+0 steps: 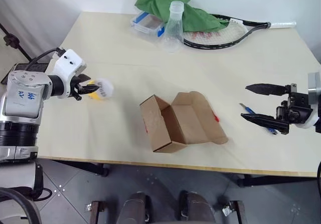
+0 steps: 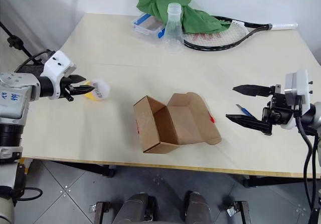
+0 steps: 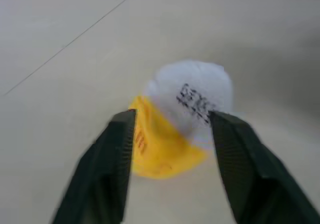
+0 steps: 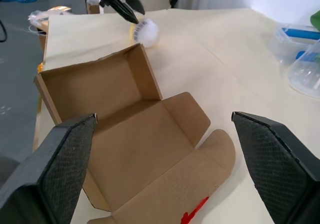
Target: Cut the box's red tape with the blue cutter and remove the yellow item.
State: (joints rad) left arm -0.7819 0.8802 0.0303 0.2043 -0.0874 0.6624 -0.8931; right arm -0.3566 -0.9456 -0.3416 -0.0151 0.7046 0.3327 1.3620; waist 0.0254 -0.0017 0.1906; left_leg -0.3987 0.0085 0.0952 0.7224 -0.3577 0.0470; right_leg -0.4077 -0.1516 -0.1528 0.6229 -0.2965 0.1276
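Evidently nearly done; the box (image 1: 180,123) lies open mid-frame, red tape (image 1: 215,118) severed; the yellow item (image 1: 100,89) sits at left between the left gripper's (image 1: 92,89) parted jaws, apparently released; right gripper (image 1: 261,102) gapes empty over the blue cutter (image 1: 247,108).

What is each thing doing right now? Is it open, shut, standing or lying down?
Box: open, empty, flap folded out.
Red tape: on the flap's edge.
Yellow item: out of the box, between the fingers of the left gripper.
Cutter: lying flat.
Right gripper: wide open, empty.
Flask: upright.
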